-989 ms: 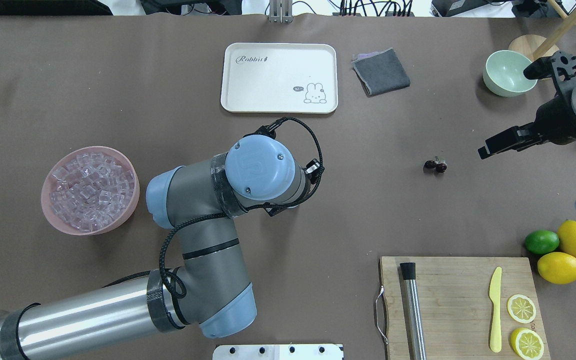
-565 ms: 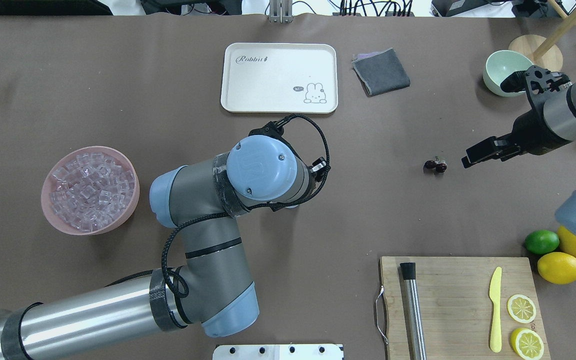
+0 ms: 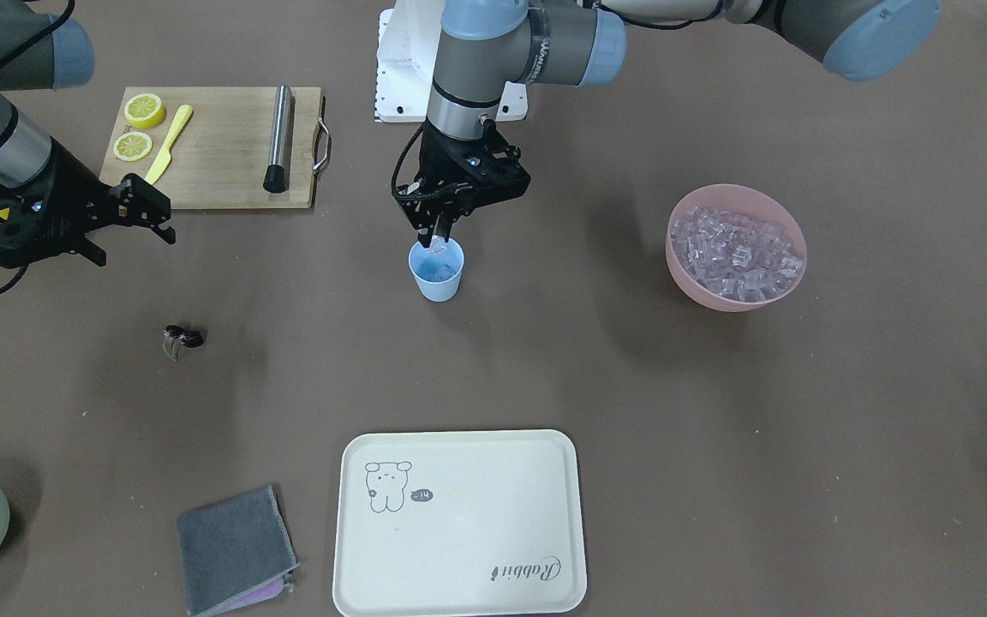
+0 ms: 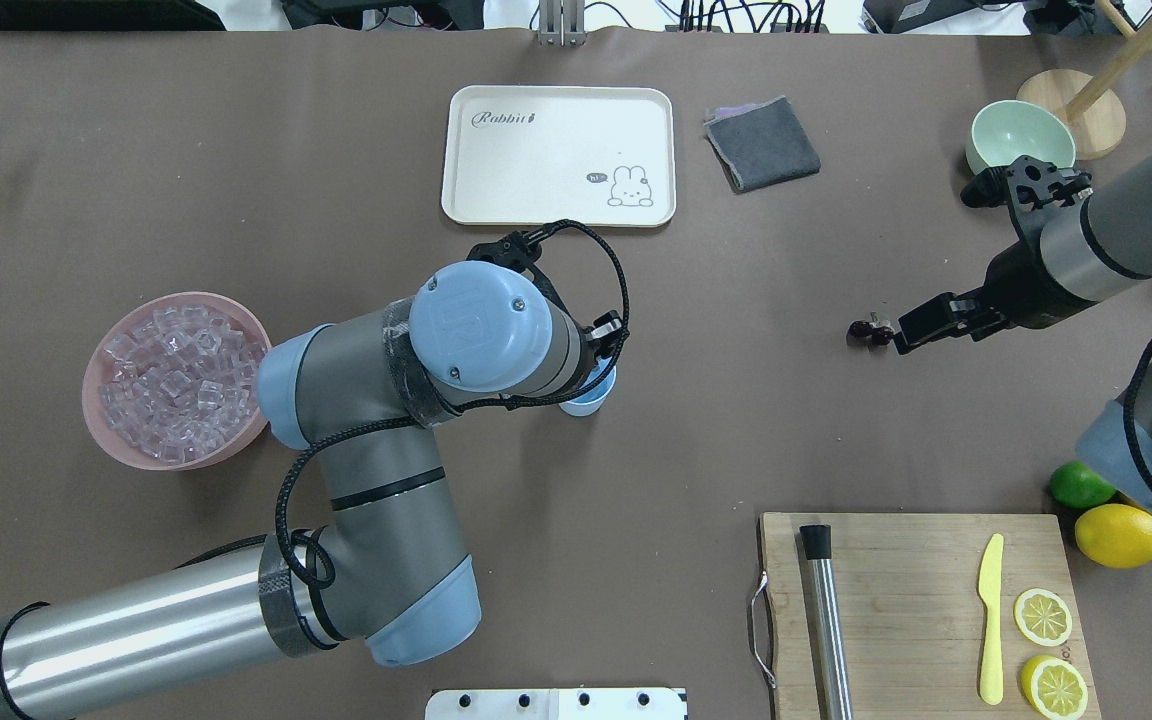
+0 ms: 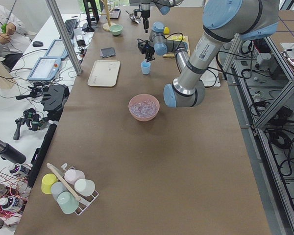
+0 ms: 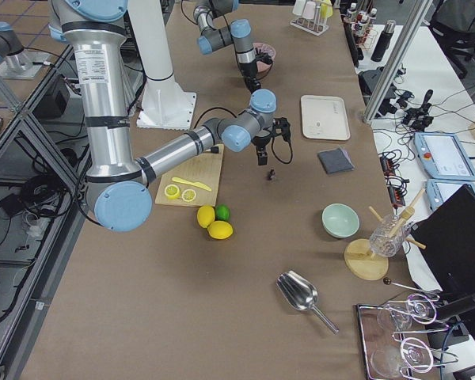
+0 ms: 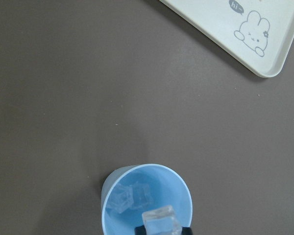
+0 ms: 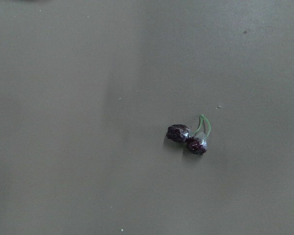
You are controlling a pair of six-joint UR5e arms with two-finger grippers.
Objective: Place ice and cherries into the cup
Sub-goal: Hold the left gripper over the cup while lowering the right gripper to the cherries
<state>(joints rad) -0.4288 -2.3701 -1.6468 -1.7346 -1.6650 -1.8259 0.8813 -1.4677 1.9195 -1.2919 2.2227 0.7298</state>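
The light blue cup (image 3: 437, 278) stands mid-table and holds a couple of ice cubes (image 7: 132, 197). My left gripper (image 3: 437, 242) hangs just over its rim, shut on one ice cube (image 7: 161, 220). In the overhead view my left wrist hides most of the cup (image 4: 591, 401). More ice (image 3: 738, 253) fills the pink bowl (image 4: 106, 440). The cherries (image 4: 871, 329) lie on the bare table; they also show in the right wrist view (image 8: 188, 138). My right gripper (image 4: 921, 325) is open and empty, hovering close beside them.
A white rabbit tray (image 4: 558, 155), a grey cloth (image 4: 762, 143) and a pale green bowl (image 4: 1019, 140) lie at the far side. A wooden cutting board (image 4: 916, 600) holds a steel rod, yellow knife and lemon slices. Lemon and lime (image 4: 1096, 505) sit beside it.
My right gripper has moved left, down to the cherries. My left wrist has shifted left and slightly farther from the robot, uncovering part of the cup.
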